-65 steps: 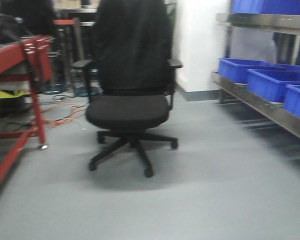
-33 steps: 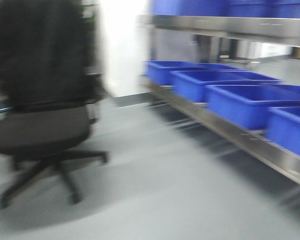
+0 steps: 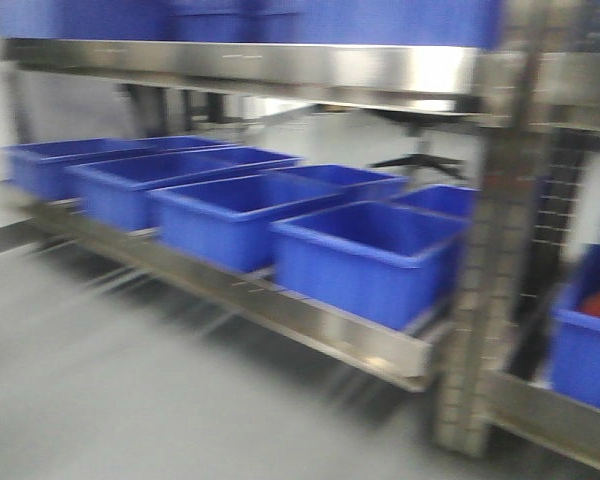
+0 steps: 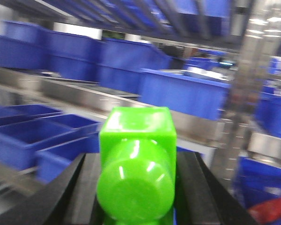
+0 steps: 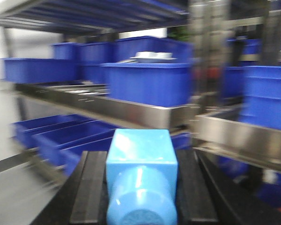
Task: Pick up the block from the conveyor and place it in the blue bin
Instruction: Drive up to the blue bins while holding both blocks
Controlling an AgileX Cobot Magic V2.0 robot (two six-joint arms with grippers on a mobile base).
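Though motion blur smears everything, the left gripper (image 4: 138, 190) is closed on the green block (image 4: 136, 159), which covers its fingertips. Same deal with the right gripper (image 5: 141, 190), squeezing a light blue block (image 5: 141, 164). Past them, blue bins (image 3: 360, 278) sit on a steel shelf (image 3: 320, 325), one cut off at the edge.

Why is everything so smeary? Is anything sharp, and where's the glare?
Front view: the blue bins and steel shelf are streaked sideways, with white glare on the upper rail. Left wrist view: the green block is fairly crisp with shiny highlights, its background blurred. Right wrist view: the light blue block is clear, shelving behind soft.
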